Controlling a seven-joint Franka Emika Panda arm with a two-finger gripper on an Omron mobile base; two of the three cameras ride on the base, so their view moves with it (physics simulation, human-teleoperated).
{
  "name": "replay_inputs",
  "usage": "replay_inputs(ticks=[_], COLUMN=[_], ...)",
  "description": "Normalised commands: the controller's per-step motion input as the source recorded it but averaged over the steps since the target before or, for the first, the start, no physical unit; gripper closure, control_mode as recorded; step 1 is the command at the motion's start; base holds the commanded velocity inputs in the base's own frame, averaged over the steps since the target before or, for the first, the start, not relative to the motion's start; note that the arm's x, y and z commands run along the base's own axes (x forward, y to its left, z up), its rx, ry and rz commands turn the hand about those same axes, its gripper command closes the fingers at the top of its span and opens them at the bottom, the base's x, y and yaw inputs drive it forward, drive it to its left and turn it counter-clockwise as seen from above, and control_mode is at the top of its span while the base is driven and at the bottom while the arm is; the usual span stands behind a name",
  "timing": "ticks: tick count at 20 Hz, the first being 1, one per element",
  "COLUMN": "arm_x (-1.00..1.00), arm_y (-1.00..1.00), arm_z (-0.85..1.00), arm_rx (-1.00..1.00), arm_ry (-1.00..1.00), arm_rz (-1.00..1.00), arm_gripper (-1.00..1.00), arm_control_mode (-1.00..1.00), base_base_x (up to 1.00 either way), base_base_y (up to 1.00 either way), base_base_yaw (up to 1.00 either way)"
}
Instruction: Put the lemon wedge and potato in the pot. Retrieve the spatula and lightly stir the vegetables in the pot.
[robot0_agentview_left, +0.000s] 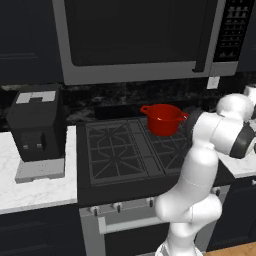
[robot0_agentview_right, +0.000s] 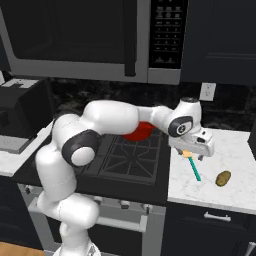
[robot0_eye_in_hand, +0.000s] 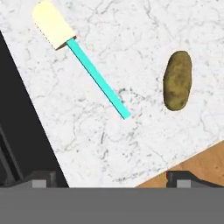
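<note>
Overhead, the spread hand (robot0_agentview_right: 192, 151) hangs above spatula (robot0_eye_in_hand: 97, 81) and potato (robot0_eye_in_hand: 177, 80); left base view shows pot (robot0_agentview_left: 163, 119).

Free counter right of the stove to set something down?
Bare marble between the stove edge and the spatula, and below the spatula tip toward the counter front. Tighter between spatula and potato. The open gripper hangs near the spatula's handle end.

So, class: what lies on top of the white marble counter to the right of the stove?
On the counter lie the spatula and the potato, apart from each other. In the right base view the open gripper hides the spatula's head end.
</note>
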Motion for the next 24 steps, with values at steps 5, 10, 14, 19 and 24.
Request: replay_inputs(ticks=[5, 10, 14, 19, 24], arm_x=[-0.42, -0.01, 0.00, 0.12, 0.22], arm_y=[-0.69, -0.19, -0.13, -0.38, -0.43], arm_z=[-0.17, -0.19, -0.26, -0.35, -0.26], arm_rx=[0.03, 0.00, -0.01, -0.04, -0.01], arm_ry=[0.00, 0.01, 0.00, 0.00, 0.00], arm_rz=[-0.20, -0.07, -0.02, 0.00, 0.00], arm_gripper=[-1.00, -1.00, -1.00, -1.00, -1.00], arm_control_mode=[-1.00, -1.00, -1.00, -1.00, -1.00], base_base_x=[0.00, 0.00, 0.00, 0.00, 0.00], base_base_y=[0.00, 0.00, 0.00, 0.00, 0.00], base_base_yaw=[0.00, 0.00, 0.00, 0.00, 0.00])
